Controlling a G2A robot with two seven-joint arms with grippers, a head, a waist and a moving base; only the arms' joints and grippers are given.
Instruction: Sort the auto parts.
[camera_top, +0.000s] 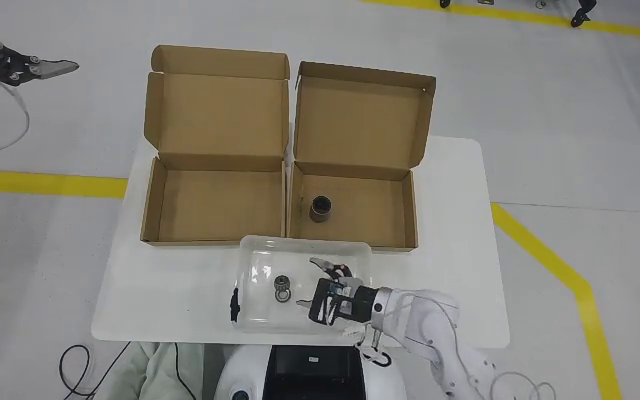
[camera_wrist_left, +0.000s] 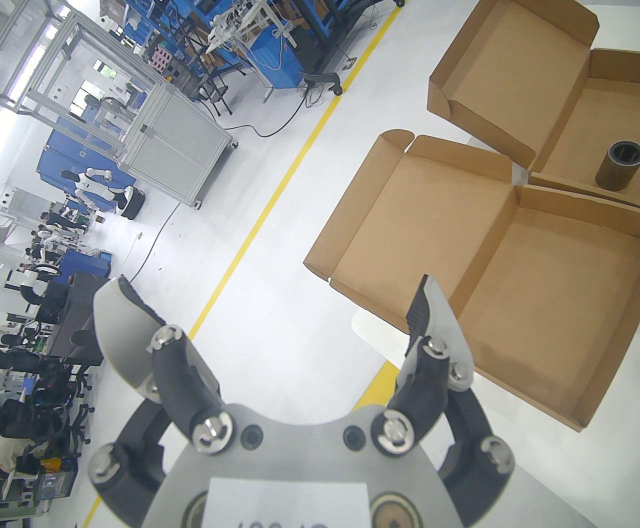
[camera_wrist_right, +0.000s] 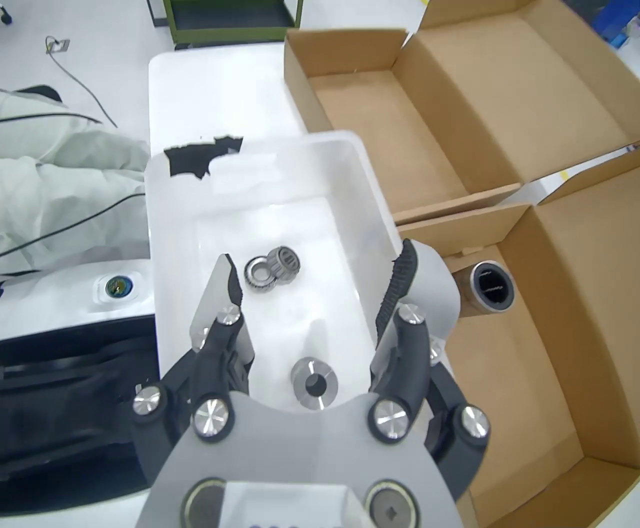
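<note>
Over the clear tray (camera_top: 305, 240) at the near edge of the white table (camera_top: 450, 200): right gripper (camera_wrist_right: 315, 280), fingers spread wide, nothing clamped between them. Seen from above, same gripper (camera_top: 312, 282) inside the tray outline, toward its right half.

In the tray (camera_wrist_right: 375, 200), from the right wrist view:
- pair of small bearings (camera_wrist_right: 272, 270), touching each other, just past the fingertips and between the two finger lines;
- steel ring with a centre hole (camera_wrist_right: 315, 382), flat on the tray floor, close under the palm, apart from the bearings.

Strip of black tape (camera_wrist_right: 200, 157) on the tray rim at its left end.

Behind the tray: two open cardboard boxes side by side, lids folded back. Left box (camera_top: 215, 205) and right box (camera_top: 380, 215) touching along one wall. In the right box, near its left front corner: dark cylinder sleeve (camera_top: 321, 209), standing upright.

Off the table's left side, high over the floor: left gripper (camera_wrist_left: 272, 295), fingers likewise wide apart, holding nothing, touching nothing. Both boxes and the sleeve (camera_wrist_left: 617, 165) beyond it.
</note>
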